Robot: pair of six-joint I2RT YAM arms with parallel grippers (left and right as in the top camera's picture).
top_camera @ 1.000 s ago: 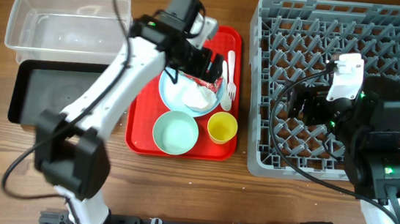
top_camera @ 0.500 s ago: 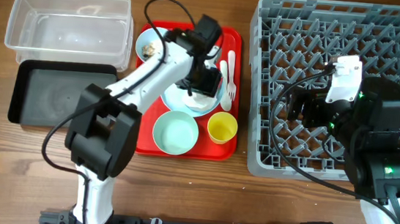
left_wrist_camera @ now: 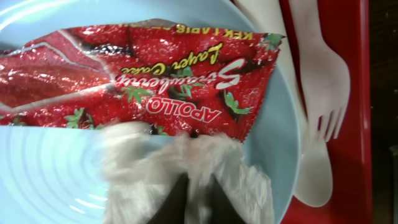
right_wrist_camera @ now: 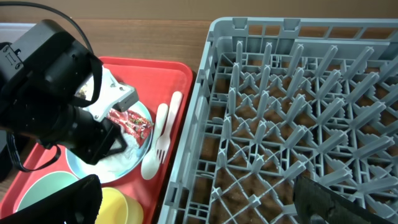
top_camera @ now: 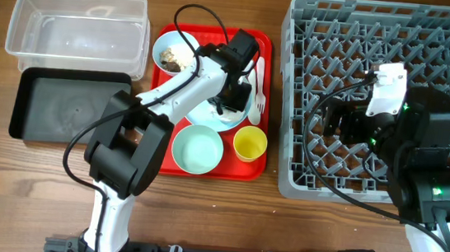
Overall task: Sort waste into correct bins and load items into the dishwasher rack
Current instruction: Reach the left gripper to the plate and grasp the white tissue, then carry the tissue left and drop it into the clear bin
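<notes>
Here, left fingers [left_wrist_camera: 189,202] down in the crumpled white tissue [left_wrist_camera: 186,171] on the pale blue plate [left_wrist_camera: 56,186], tips close together with tissue bunched around them; firmly pinched or not, cannot tell. Just above the tissue, touching it, red snack wrapper [left_wrist_camera: 143,78], flat on the same plate. Beside the plate on the red tray [top_camera: 160,140]: white fork [left_wrist_camera: 326,74] and spoon [left_wrist_camera: 314,177]. Left arm [top_camera: 182,97] stretched across the tray, wrist pitched down over the plate. Right fingers [right_wrist_camera: 199,199] spread wide, gripping nothing, hovering over the grey dishwasher rack [right_wrist_camera: 298,81] on the wooden worktop [top_camera: 224,225]. Clear tub [top_camera: 77,29] and black tray [top_camera: 65,111] left of the red tray.
</notes>
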